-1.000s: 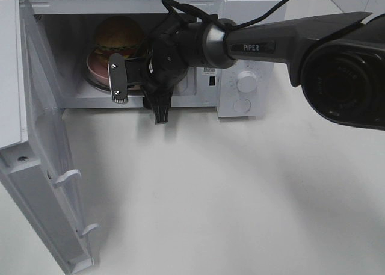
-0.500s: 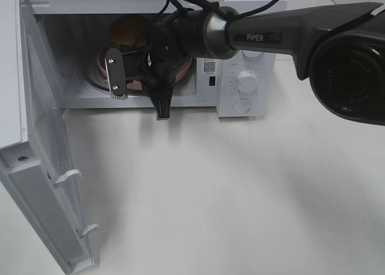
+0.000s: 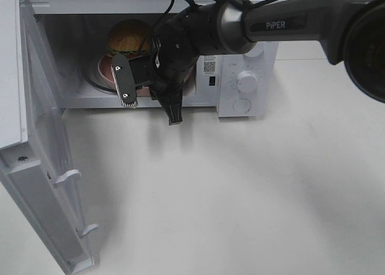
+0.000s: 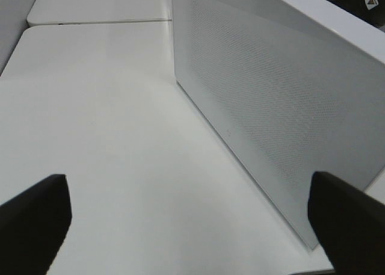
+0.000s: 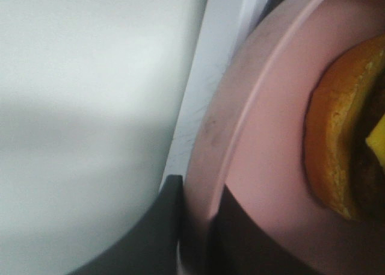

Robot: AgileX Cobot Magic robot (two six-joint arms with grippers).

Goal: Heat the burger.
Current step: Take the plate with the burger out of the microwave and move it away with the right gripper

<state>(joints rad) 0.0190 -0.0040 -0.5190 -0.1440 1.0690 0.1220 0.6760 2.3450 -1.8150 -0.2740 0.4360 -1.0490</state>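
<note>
The burger point(image 3: 128, 37), with its golden-brown bun and green lettuce, sits on a pink plate point(image 3: 106, 65) inside the open microwave point(image 3: 252, 55). My right gripper point(image 3: 133, 94) reaches into the front of the opening. In the right wrist view its dark fingers point(image 5: 171, 227) are shut on the rim of the pink plate point(image 5: 264, 136), with the burger's point(image 5: 334, 148) orange bun edge close by. My left gripper point(image 4: 192, 227) is out of the exterior high view. It stands open with nothing between its fingertips, beside a white perforated panel point(image 4: 271, 106).
The microwave door point(image 3: 42, 166) hangs wide open at the left and juts toward the front. Two control knobs point(image 3: 246, 81) are on the right panel. The white table point(image 3: 240, 197) stretches out in front of the microwave.
The right gripper has closed on the plate's rim. Arm, plate and burger have shifted slightly to the right inside the microwave. The left gripper has stayed open.
</note>
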